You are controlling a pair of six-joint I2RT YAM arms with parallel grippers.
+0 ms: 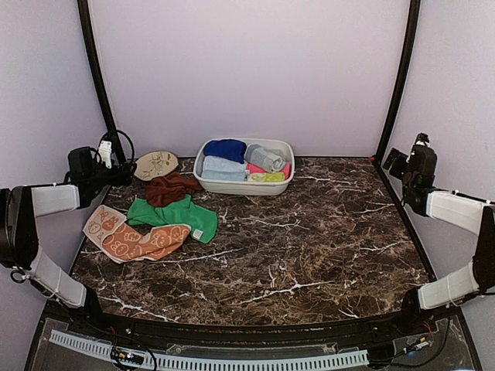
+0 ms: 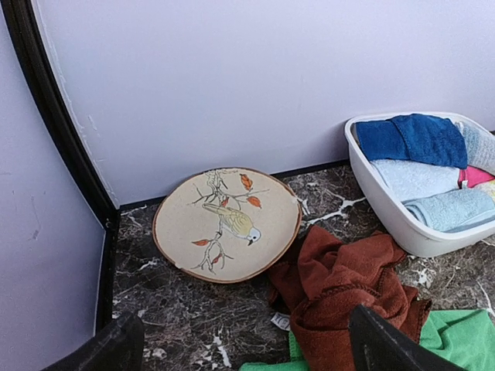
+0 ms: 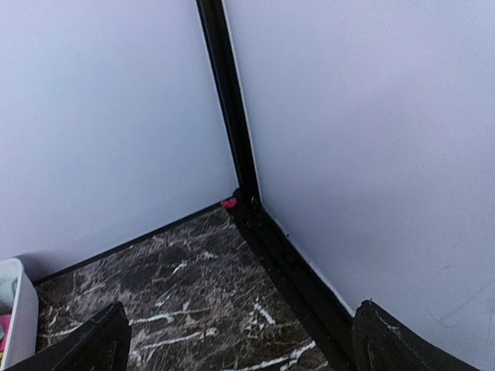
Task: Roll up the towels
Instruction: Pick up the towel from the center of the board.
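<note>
Marble table (image 1: 309, 247): all three loose towels lie on its left side, none rolled. White basin (image 1: 240, 185) sits at back centre with rolled towels inside. Orange towel (image 1: 143, 241) is front-left and spread flat, its right end overlapping the green towel (image 1: 166, 212). The green one is spread out just behind it. Rust-brown towel (image 1: 172, 188) is crumpled on the green's far edge, between the bird-print plate (image 1: 156, 165) and the basin. My left gripper (image 2: 247, 352) is near the plate and the rust heap, jaws wide, holding nothing. My right gripper (image 3: 247, 340) faces the far right corner, well apart from the towels, jaws wide, holding nothing.
</note>
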